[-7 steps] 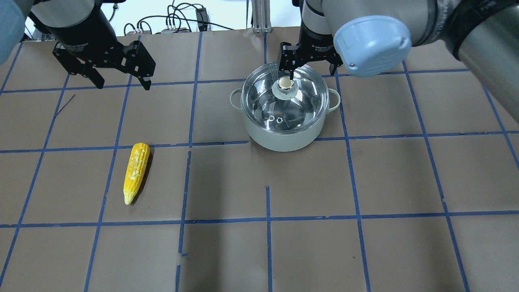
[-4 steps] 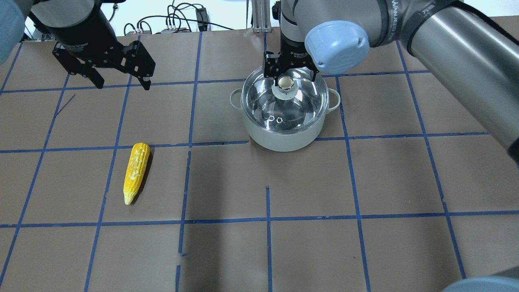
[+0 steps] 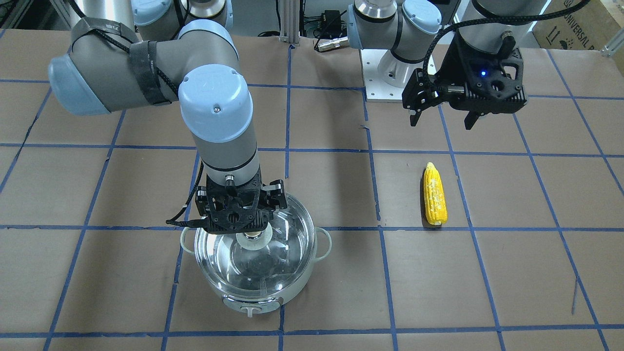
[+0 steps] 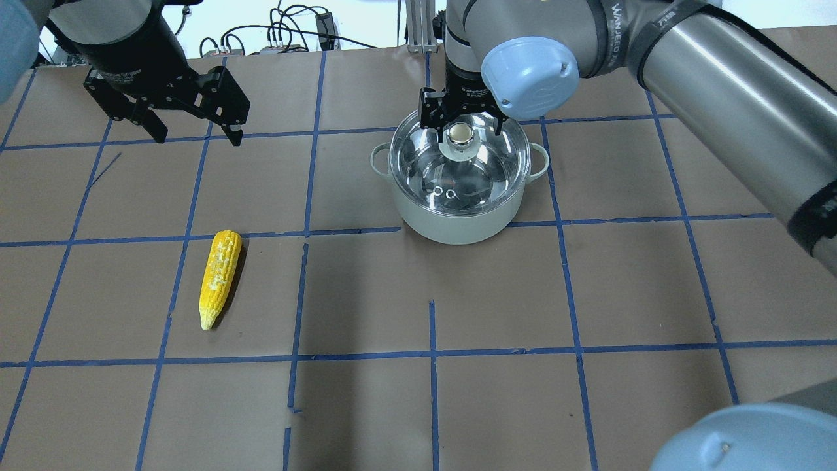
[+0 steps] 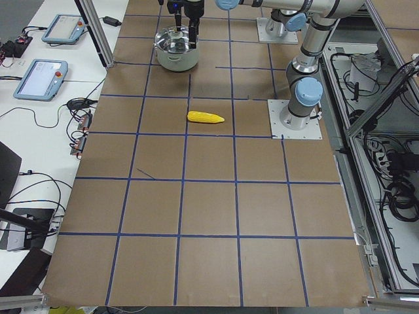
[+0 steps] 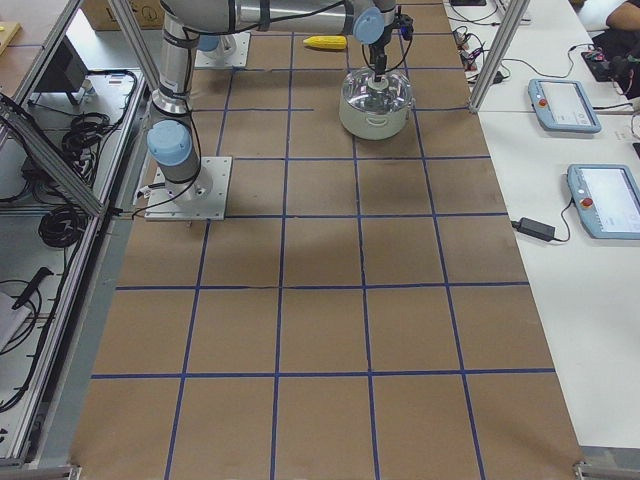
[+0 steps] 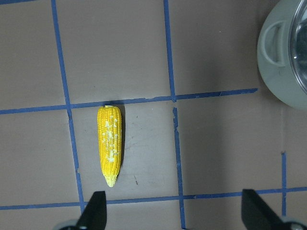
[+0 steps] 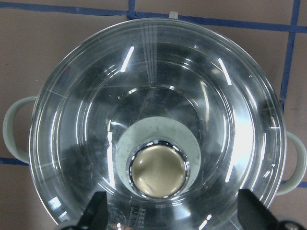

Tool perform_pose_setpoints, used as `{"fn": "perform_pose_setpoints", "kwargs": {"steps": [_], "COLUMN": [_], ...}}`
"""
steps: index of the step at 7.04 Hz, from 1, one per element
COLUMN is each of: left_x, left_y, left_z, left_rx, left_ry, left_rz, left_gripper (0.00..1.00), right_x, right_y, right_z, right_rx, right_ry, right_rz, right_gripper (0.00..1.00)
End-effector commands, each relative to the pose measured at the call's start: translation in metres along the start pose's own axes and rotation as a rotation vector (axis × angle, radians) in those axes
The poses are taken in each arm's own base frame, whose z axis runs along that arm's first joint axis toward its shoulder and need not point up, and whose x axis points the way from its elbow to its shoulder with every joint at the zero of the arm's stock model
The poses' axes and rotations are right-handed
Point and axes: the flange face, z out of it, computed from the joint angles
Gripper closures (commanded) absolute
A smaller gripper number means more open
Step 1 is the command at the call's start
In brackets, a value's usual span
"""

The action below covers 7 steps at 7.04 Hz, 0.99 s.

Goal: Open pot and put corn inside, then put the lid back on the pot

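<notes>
Right gripper fingers: the black fingers (image 8: pixel 97 211) of the right gripper (image 4: pixel 461 123) are standing spread wide, one on each side of the knob and clear of it, gripping nothing.
Left gripper fingers: the dark fingers (image 7: pixel 94 211) of the left gripper (image 4: pixel 196 134) are hanging parted and empty above the table, well apart from the corn.
Knob: a round, chrome-rimmed, cream-topped knob (image 8: pixel 159 172) is sitting on a pale disc at the lid's centre, between the right fingers.
Lid: the large round clear glass lid (image 4: pixel 487 167) is resting on the pot and closing it. Two small metal eyelets (image 4: pixel 444 191) are showing near its rim, and light streaks are glinting on the glass.
Pot: the round pale mint-white pot (image 4: pixel 458 229) with a shiny steel inside is standing upright, carrying a loop handle on each side and a control tab on the side away from the robot.
Corn: the yellow tapered corn cob (image 4: pixel 220 278), bumpy with whitish speckles, is lying flat inside one grid square. It is well apart from the pot, on the left arm's side, with its point turned toward the robot.
Table: flat brown paper (image 4: pixel 588 294) is covering it, and blue tape lines (image 4: pixel 433 392), frayed in places, are dividing it into squares.
Room: black cables (image 4: pixel 288 29) are trailing past the far edge. A white bench (image 6: pixel 590 320) beside the table is carrying screen pendants (image 6: pixel 565 105).
</notes>
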Motion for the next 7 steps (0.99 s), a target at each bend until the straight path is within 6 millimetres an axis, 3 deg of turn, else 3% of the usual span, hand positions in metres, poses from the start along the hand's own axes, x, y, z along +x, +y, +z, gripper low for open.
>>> {"fn": "perform_pose_setpoints", "kwargs": {"steps": [1,4,7], "left_x": [0.000,0.001,0.001], "left_y": [0.000,0.001,0.002], "left_z": [0.000,-0.001,-0.002], "left_rx": [0.000,0.001,0.002], "left_ry": [-0.001,0.000,-0.001], "left_rz": [0.002,0.002,0.002], "left_gripper": [0.00,0.00,0.00], "right_x": [-0.001,-0.010,-0.010], "right_y": [-0.005,-0.005,-0.006], "right_z": [0.008,0.024,0.024], "right_rx": [-0.007,-0.028,-0.025], "right_ry": [0.001,0.006,0.009], "right_rz": [0.000,0.000,0.000], "right_gripper": [0.05,0.07,0.11]}}
